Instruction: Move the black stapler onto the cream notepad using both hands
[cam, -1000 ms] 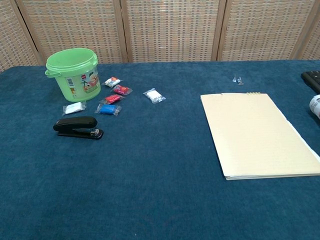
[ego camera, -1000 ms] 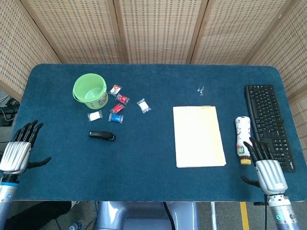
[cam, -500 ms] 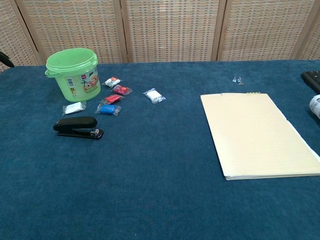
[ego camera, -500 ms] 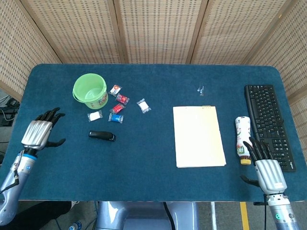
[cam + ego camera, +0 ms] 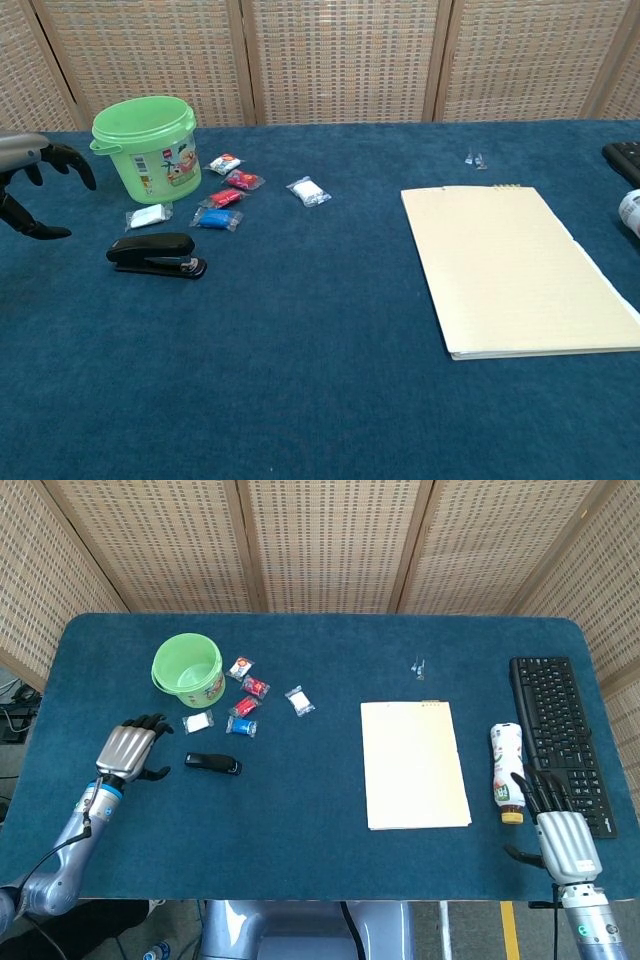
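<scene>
The black stapler (image 5: pixel 213 765) (image 5: pixel 155 254) lies on the blue table, below the green bucket. My left hand (image 5: pixel 128 750) (image 5: pixel 30 180) hovers just left of the stapler, fingers spread, holding nothing and not touching it. The cream notepad (image 5: pixel 413 764) (image 5: pixel 520 266) lies flat to the right of centre, nothing on it. My right hand (image 5: pixel 562 835) hovers near the table's front right edge, fingers apart and empty; the chest view does not show it.
A green bucket (image 5: pixel 187 669) (image 5: pixel 146 148) stands behind the stapler, with several small wrapped packets (image 5: pixel 246 701) (image 5: pixel 222 195) beside it. A bottle (image 5: pixel 507 771) lies between the notepad and a black keyboard (image 5: pixel 560 740) at the right edge.
My left hand has swung in from the table's left edge toward the stapler and now shows in the chest view. The right hand and all objects have stayed put.
</scene>
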Controlling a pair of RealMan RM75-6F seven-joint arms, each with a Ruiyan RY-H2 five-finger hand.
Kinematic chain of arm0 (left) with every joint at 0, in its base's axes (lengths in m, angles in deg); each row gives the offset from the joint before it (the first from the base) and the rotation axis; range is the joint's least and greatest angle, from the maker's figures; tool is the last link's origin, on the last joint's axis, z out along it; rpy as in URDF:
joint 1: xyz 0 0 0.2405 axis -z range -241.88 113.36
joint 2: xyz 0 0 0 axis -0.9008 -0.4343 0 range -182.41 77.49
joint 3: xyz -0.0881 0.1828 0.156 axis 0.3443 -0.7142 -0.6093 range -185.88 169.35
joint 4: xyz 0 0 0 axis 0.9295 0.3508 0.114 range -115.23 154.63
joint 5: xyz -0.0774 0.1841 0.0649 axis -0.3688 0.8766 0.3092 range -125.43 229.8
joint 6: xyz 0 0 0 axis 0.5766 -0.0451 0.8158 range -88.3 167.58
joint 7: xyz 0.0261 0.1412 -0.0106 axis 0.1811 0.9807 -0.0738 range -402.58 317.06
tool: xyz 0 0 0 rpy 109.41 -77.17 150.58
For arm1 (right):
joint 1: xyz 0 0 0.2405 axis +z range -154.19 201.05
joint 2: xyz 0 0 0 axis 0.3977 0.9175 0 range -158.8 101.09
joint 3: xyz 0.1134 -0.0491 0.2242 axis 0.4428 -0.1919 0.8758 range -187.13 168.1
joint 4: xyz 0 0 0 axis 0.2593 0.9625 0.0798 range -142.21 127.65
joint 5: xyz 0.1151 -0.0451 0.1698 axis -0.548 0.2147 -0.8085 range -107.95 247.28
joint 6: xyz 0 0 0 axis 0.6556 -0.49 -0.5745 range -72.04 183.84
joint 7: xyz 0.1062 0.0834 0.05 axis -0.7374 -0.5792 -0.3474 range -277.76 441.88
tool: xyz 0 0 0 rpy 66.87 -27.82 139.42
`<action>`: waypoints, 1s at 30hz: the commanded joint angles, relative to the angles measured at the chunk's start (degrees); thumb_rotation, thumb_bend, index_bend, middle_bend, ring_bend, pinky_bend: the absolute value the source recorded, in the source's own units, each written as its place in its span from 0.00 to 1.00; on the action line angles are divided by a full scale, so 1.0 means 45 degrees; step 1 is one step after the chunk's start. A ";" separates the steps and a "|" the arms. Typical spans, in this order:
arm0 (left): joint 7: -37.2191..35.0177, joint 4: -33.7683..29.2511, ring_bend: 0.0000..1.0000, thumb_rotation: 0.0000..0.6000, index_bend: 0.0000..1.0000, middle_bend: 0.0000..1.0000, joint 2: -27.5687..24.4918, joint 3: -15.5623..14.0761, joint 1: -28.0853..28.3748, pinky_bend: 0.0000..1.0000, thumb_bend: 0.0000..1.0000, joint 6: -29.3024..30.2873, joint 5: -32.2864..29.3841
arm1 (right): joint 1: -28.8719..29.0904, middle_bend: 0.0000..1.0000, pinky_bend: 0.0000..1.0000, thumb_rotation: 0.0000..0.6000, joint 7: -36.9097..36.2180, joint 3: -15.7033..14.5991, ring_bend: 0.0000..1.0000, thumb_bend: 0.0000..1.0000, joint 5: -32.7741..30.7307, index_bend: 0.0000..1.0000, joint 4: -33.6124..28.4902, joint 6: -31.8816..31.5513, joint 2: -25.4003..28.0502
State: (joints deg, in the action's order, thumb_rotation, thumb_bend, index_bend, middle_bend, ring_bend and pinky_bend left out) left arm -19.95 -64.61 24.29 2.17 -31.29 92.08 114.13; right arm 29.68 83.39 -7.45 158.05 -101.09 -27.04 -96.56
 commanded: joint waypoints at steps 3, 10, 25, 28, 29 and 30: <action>0.0678 0.0211 0.19 1.00 0.31 0.19 0.0474 -0.0175 0.0366 0.27 0.28 -0.0017 -0.0462 | 0.0009 0.00 0.06 1.00 -0.0073 -0.0015 0.00 0.06 0.0033 0.07 -0.0014 0.0013 0.0020; 0.1478 0.0703 0.20 1.00 0.33 0.20 0.1196 -0.0279 0.0937 0.27 0.31 -0.0221 -0.1204 | 0.0037 0.00 0.06 1.00 -0.0253 0.0034 0.00 0.06 -0.0099 0.07 0.0015 0.0101 0.0058; 0.3054 0.0922 0.20 1.00 0.34 0.21 0.2385 -0.0443 0.1924 0.28 0.32 -0.0052 -0.2372 | 0.0117 0.00 0.06 1.00 -0.0794 0.0070 0.00 0.06 -0.0299 0.07 0.0118 0.0357 0.0165; 0.3344 0.1073 0.21 1.00 0.35 0.22 0.2626 -0.0428 0.2130 0.28 0.32 -0.0045 -0.2742 | 0.0127 0.00 0.06 1.00 -0.0917 0.0088 0.00 0.06 -0.0338 0.07 0.0153 0.0386 0.0199; 0.3458 0.1148 0.21 1.00 0.35 0.22 0.2711 -0.0435 0.2206 0.28 0.32 -0.0043 -0.2877 | 0.0128 0.00 0.06 1.00 -0.0960 0.0097 0.00 0.06 -0.0351 0.07 0.0170 0.0388 0.0207; 0.3550 0.1203 0.21 1.00 0.35 0.22 0.2781 -0.0445 0.2268 0.29 0.32 -0.0042 -0.2967 | 0.0133 0.00 0.06 1.00 -0.1006 0.0103 0.00 0.06 -0.0368 0.07 0.0174 0.0401 0.0212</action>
State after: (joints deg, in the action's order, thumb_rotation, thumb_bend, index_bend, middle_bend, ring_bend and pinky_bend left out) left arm -4.47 -59.59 36.35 0.22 -21.51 91.87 101.29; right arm 30.26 78.94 -7.01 156.44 -100.35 -25.27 -95.64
